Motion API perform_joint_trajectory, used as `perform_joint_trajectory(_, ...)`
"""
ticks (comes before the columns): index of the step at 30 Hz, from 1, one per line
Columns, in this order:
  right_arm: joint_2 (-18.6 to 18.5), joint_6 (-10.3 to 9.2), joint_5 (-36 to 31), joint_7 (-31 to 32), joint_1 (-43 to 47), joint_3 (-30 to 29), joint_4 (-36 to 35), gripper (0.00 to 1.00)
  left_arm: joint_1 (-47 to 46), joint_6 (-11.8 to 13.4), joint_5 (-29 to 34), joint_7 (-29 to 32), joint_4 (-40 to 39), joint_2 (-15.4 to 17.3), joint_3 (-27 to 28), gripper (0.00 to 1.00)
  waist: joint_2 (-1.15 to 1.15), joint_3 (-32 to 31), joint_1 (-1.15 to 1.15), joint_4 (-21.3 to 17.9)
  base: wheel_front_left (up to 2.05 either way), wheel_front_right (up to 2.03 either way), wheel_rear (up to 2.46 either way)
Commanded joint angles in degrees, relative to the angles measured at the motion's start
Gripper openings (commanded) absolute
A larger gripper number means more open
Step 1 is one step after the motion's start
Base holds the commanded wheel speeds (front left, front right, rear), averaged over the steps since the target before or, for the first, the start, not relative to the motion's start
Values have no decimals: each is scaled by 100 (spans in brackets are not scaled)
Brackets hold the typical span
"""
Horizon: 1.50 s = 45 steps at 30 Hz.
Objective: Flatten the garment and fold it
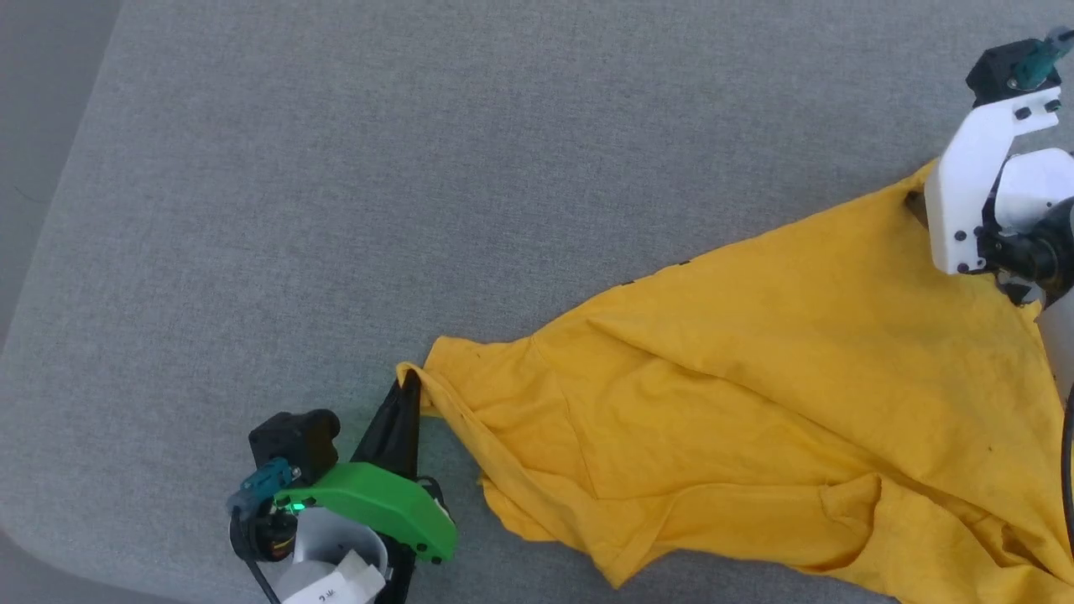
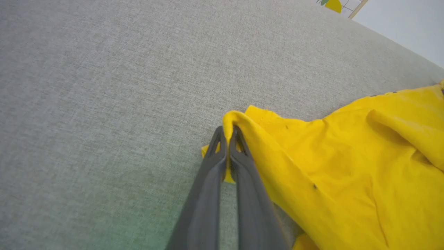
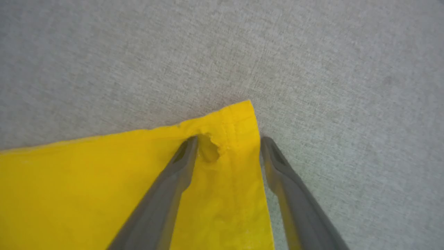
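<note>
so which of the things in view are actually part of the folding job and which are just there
Part of the job: yellow garment, lying crumpled; left gripper, shut on one corner of it; right gripper, open, fingers straddling another corner.

Just there: grey fabric surface under it all; pale background beyond its far edge.
</note>
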Motion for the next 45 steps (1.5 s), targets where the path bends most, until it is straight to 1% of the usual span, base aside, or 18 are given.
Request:
perform_joint_trajectory(1, 136, 36, 238, -71, 328, 79, 67, 0, -60, -14, -9, -51, 41, 8, 32, 0, 0, -307, 0, -199, 0, 0, 0)
perform_joint_trajectory(5, -9, 36, 727, -701, 544, -350, -477, 0, 40, 10, -49, -39, 120, 83, 93, 0, 0, -763, 0, -445, 0, 0, 0)
perform_joint_trajectory(7, -38, 36, 992, -950, 855, -677, -846, 0, 145, 40, -75, -31, 131, 126, 134, 0, 0, -1049, 0, -618, 0, 0, 0)
perform_joint_trajectory(10, -81, 36, 1269, -1099, 1604, -1269, -1555, 0, 342, 99, -119, 11, 83, 187, 185, 0, 0, -1409, 0, -884, 0, 0, 0)
perform_joint_trajectory(12, -22, 36, 1408, -1029, 2228, -1654, -2053, 0, 473, 133, -147, 46, 28, 227, 210, 0, 0, -1592, 0, -1056, 0, 0, 0)
perform_joint_trajectory(16, 410, 36, 1530, -766, 3586, -2487, -3056, 0, 664, 188, -195, 112, -81, 272, 233, 0, 0, -1798, 0, -1327, 0, 0, 0)
perform_joint_trajectory(19, 887, 36, 1518, -531, 4531, -2824, -3595, 0, 748, 214, -239, 136, -146, 271, 242, 0, 0, -1849, 0, -1456, 0, 0, 0)
perform_joint_trajectory(22, 1392, 36, 1545, -209, 5404, -2830, -3921, 0, 849, 189, -457, 100, -187, 175, 323, 0, 0, -1886, 0, -1568, 0, 0, 0)
perform_joint_trajectory(24, 1571, 36, 1515, -77, 5795, -2779, -4056, 0, 885, 138, -616, 72, -176, 134, 397, 0, 0, -1895, 0, -1610, 0, 0, 0)
perform_joint_trajectory(27, 1699, 36, 1540, 24, 6060, -2620, -4083, 0, 927, 57, -810, 1, -141, 77, 488, 0, 0, -1906, 0, -1644, 0, 0, 0)
perform_joint_trajectory(29, 1740, 36, 1594, 19, 6038, -2558, -4086, 0, 897, -35, -941, -9, -118, 48, 516, 0, 0, -1911, 0, -1643, 0, 0, 0)
perform_joint_trajectory(31, 1735, 36, 1615, 61, 5877, -2476, -4091, 0, 745, -153, -996, 73, -63, 121, 512, 0, 0, -1904, 0, -1619, 0, 0, 0)
perform_joint_trajectory(33, 1592, 36, 1600, 181, 5561, -2369, -4100, 0, 448, -282, -1063, 215, -22, 222, 527, 0, 0, -1873, 0, -1595, 0, 0, 0)
perform_joint_trajectory(35, 1368, 36, 1609, 379, 5092, -2257, -4093, 0, -7, -424, -1090, 455, 32, 392, 524, 0, 0, -1837, 0, -1563, 0, 0, 0)
perform_joint_trajectory(38, 847, 36, 1555, 812, 4165, -1986, -4049, 0, -945, -627, -1094, 897, 203, 709, 546, 0, 0, -1707, 0, -1536, 0, 0, 0)
perform_joint_trajectory(40, 572, 36, 1540, 1055, 3468, -1879, -3914, 0, -1683, -772, -930, 1177, 409, 968, 476, 0, 0, -1579, 0, -1503, 0, 0, 0)
perform_joint_trajectory(43, 277, 36, 1371, 1246, 2295, -1723, -3586, 0, -2898, -885, -787, 1513, 895, 1116, 417, 0, 0, -1282, 0, -1490, 0, 0, 0)
perform_joint_trajectory(45, 262, 36, 1208, 1237, 1507, -1713, -3274, 0, -3707, -881, -674, 1617, 1274, 1151, 425, 0, 0, -1045, 0, -1506, 0, 0, 0)
